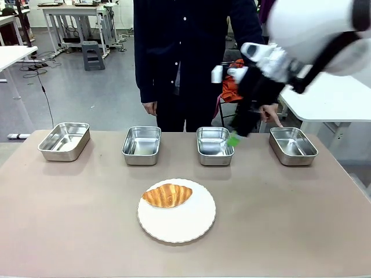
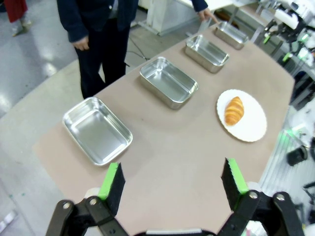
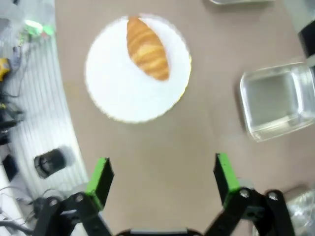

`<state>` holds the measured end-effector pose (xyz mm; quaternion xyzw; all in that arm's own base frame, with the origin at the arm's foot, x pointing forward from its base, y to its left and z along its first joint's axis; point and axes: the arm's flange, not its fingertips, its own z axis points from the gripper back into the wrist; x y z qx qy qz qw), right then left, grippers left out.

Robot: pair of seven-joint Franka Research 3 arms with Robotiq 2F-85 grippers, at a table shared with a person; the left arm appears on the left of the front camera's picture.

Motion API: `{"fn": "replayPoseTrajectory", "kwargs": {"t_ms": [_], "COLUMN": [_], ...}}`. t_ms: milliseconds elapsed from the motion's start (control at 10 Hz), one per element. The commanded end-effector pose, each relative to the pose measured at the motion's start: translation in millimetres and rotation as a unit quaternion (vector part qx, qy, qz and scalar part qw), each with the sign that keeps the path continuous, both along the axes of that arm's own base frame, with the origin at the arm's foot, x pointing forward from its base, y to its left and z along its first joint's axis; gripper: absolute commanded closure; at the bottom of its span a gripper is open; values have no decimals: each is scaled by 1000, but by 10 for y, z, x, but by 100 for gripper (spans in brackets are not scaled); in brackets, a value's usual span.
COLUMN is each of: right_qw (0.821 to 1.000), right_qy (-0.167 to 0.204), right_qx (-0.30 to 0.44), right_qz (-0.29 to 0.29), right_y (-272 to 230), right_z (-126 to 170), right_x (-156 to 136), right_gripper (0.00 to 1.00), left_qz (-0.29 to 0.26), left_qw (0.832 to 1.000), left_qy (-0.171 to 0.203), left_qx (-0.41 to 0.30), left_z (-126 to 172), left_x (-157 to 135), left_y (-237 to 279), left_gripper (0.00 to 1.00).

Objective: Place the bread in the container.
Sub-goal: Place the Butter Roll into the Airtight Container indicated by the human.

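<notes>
A brown tabletop [image 1: 290, 220] is seen from the robot's side. Four shiny steel pans are lined up in a row along its far edge. A person in dark clothes is standing behind the row, and the person's hand [image 1: 270, 113] is pointing a finger down at the container [image 1: 293, 145], the pan at the right end of the row. The other three pans [image 1: 141, 145] are seen to hold nothing.

Nearer the robot, a round white plate [image 1: 177, 223] is set at the middle of the tabletop. The bread [image 1: 167, 195], a golden-brown croissant, is lying on the far left part of the plate, well apart from every pan.

The right gripper [image 1: 233, 139] is held in the air above the bare tabletop to the right of the plate, its green pads spread wide apart with nothing between them; in its own wrist view the plate and bread are seen below it. The left gripper [image 2: 172, 178] is held high over the left end of the tabletop, its fingers likewise spread wide apart and holding nothing.
</notes>
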<state>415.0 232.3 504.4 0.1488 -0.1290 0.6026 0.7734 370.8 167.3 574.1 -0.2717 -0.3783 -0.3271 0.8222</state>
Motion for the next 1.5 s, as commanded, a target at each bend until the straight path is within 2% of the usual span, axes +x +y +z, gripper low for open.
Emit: {"fn": "replayPoseTrajectory", "kwargs": {"t_ms": [0, 200, 500, 600, 700, 800, 900, 1100, 1200, 1400], "right_qw": [999, 995, 983, 981, 983, 984, 982, 982, 982, 982], "right_qy": [-22, -36, -77, -62, -31, 1, -48, -48, -32, -44], "right_qx": [-46, -84, -133, -137, -130, -129, -130, -130, -135, -136], "right_qz": [13, 35, 99, 118, 130, 124, 125, 125, 126, 127], "right_y": [695, 1229, 1676, 1703, 1732, 1626, 1732, 1732, 1725, 1793], "right_z": [-196, -553, -973, -1074, -1163, -1023, -1164, -1164, -1187, -1333], "right_x": [368, 409, 220, 190, 132, 117, 135, 135, 109, 56], "right_gripper": [0, 0, 0, 0, 0, 0, 0, 0, 0, 0], "left_qz": [-5, -5, -5, -5, -5, -5, -5, -5, -5, -5], "left_qw": [1000, 1000, 1000, 1000, 1000, 1000, 1000, 1000, 1000, 1000], "left_qy": [-6, -6, -6, -6, -6, -6, -6, -6, -6, -6], "left_qx": [1, 1, 1, 1, 1, 1, 1, 1, 1, 1], "left_z": [4, 4, 4, 4, 4, 4, 4, 4, 4, 4], "left_x": [-15, -15, -15, -15, -15, -15, -15, -15, -15, -15], "left_y": [16, 16, 16, 16, 16, 16, 16, 16, 16, 16], "left_gripper": [0, 0, 0, 0, 0, 0, 0, 0, 0, 0]}}
